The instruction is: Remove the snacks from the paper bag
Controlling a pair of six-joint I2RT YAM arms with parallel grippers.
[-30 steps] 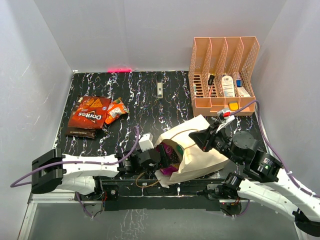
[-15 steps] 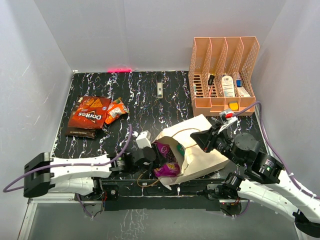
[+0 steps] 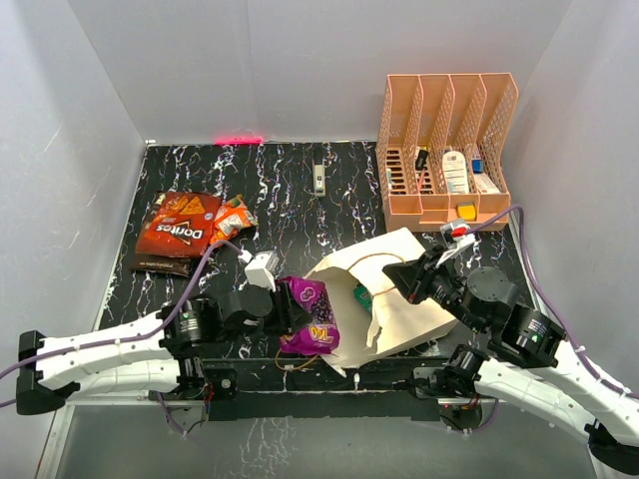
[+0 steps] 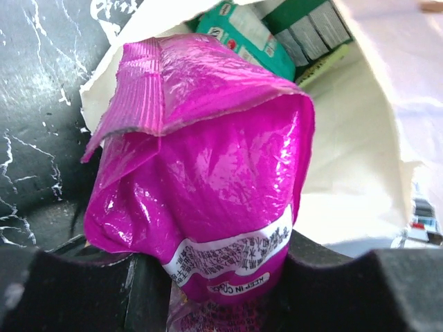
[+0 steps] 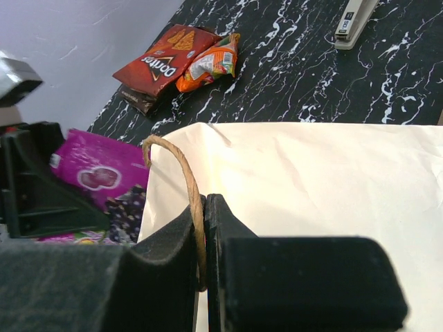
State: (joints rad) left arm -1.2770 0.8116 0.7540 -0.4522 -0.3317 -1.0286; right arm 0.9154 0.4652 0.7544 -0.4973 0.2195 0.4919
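the left gripper (image 3: 289,311) is closed on the purple packet (image 3: 312,317), pinching its lower end, and the packet sits just outside the mouth of the paper bag (image 3: 414,304), over the black table (image 3: 300,200). the packet looks light, puffed and crinkly, with slick foil, so i judge a pinch on a flat crimped seam safer than one on the air-filled belly, which could squash or slip. the right gripper (image 5: 206,228) is clamped on the bag's cord handle (image 5: 181,173), holding the mouth up; the paper looks thin and could tear if tugged. a green packet (image 4: 252,31) lies inside the bag. a red chip bag (image 3: 180,228) lies well apart, far left.
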